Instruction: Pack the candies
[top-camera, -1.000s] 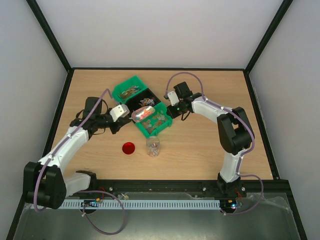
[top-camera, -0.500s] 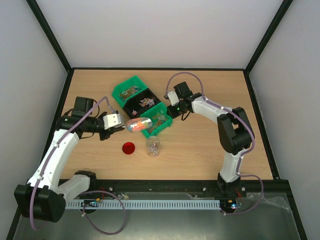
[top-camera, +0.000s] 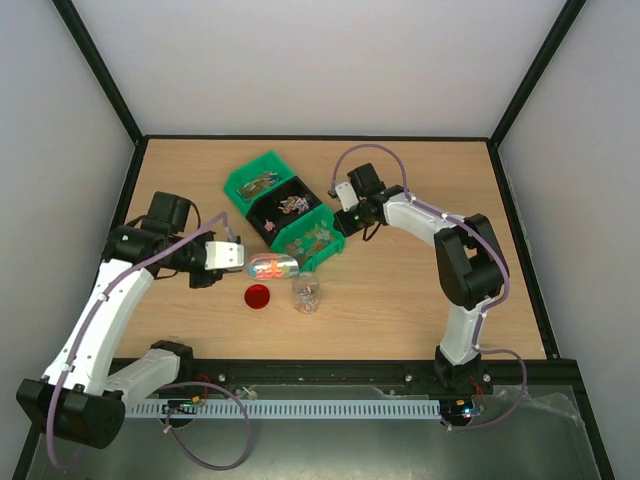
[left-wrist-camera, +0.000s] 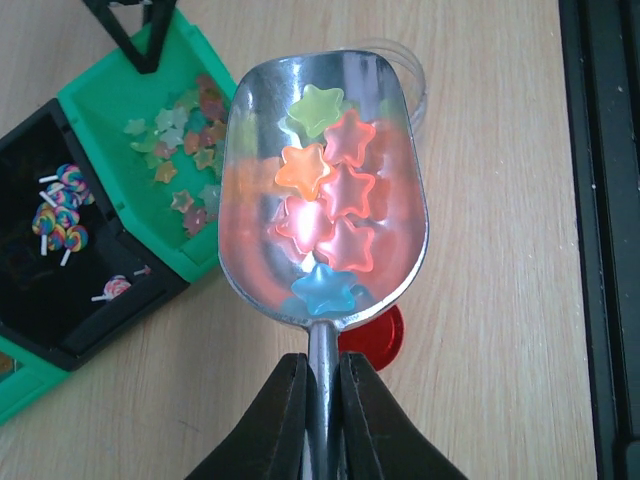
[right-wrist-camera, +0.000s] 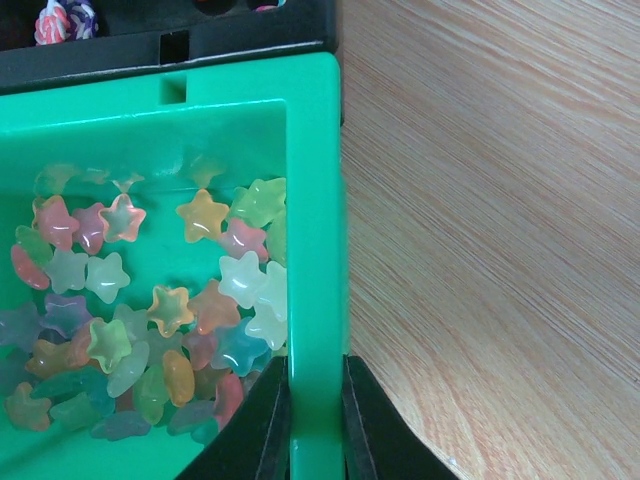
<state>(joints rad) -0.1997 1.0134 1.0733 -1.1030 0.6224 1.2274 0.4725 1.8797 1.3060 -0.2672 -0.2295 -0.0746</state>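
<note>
My left gripper (left-wrist-camera: 322, 375) is shut on the handle of a silver metal scoop (left-wrist-camera: 325, 180). The scoop is loaded with star-shaped candies (left-wrist-camera: 330, 200) in red, orange, green and blue. It hovers over the table just above the red lid (top-camera: 258, 296), its front lip near the clear jar (top-camera: 305, 293). The jar's rim (left-wrist-camera: 415, 85) shows behind the scoop. More star candies (right-wrist-camera: 150, 320) lie in the near green bin (top-camera: 337, 232). My right gripper (right-wrist-camera: 316, 385) is shut on that bin's right wall (right-wrist-camera: 315, 250).
A black bin (left-wrist-camera: 30, 300) with small lollipops sits beside the near green bin, and a second green bin (top-camera: 240, 185) stands behind it. A black frame borders the table (top-camera: 400, 290).
The left arm has pulled the loaded scoop out of the near green bin, toward the near left, to a spot above the red lid. The right gripper has stayed on the bin wall.
</note>
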